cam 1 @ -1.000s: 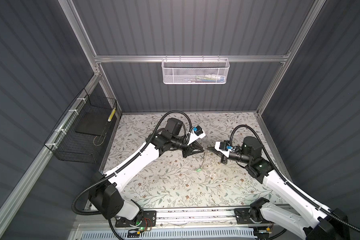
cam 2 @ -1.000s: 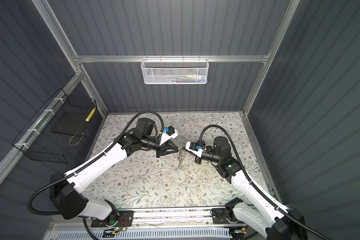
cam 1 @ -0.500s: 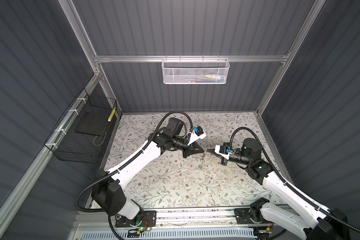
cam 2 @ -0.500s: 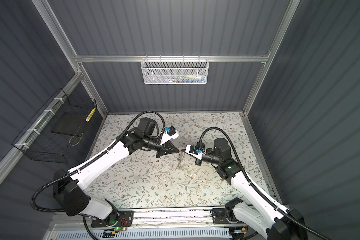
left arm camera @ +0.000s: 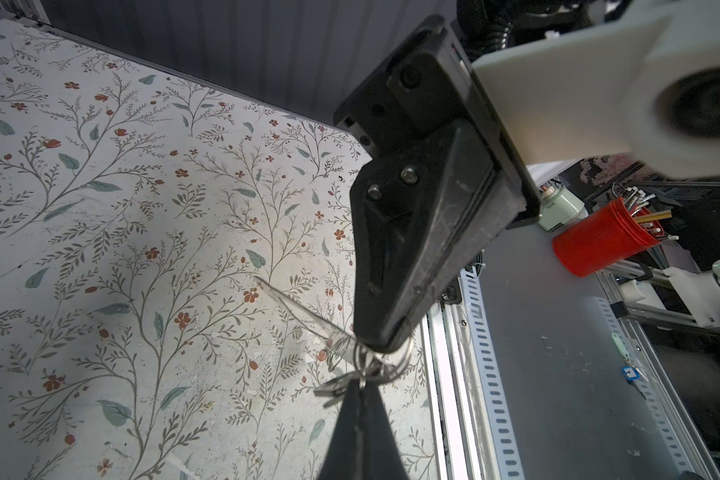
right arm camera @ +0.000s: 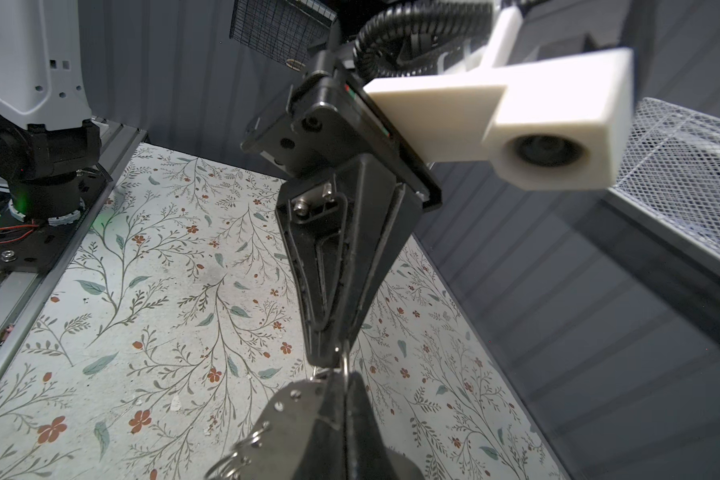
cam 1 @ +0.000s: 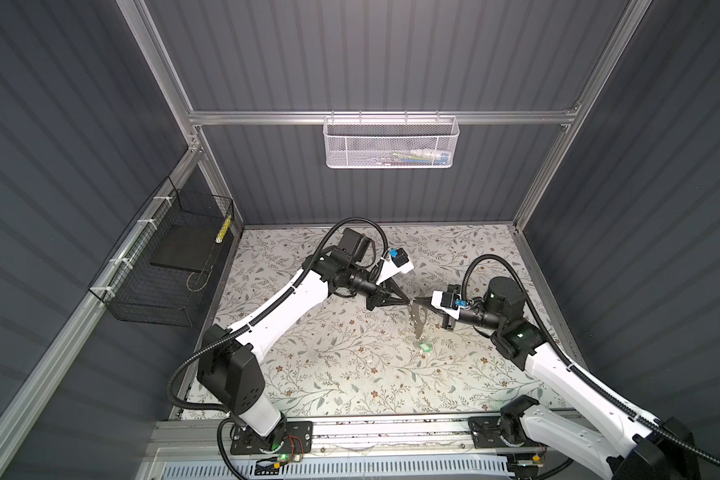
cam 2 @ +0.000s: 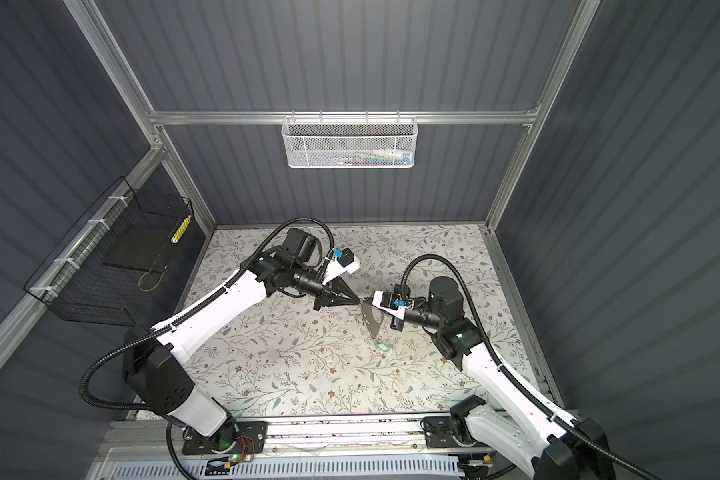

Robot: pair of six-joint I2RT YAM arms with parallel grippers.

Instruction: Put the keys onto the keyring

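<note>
Honestly, the keyring point(cam 1: 417, 323) clamped by the right gripper point(cam 1: 420, 300) could be yanked loose if the ring point(right arm camera: 344, 368) pinched by the left gripper point(cam 1: 407, 299) is overpulled.

No legible text, no readable labels, brands, numbers or signs in any view

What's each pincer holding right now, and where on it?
Right pincer clamps the keyring at its upper end; it hangs down. Left pincer pinches a small metal ring there. Green tag hangs below.
</note>
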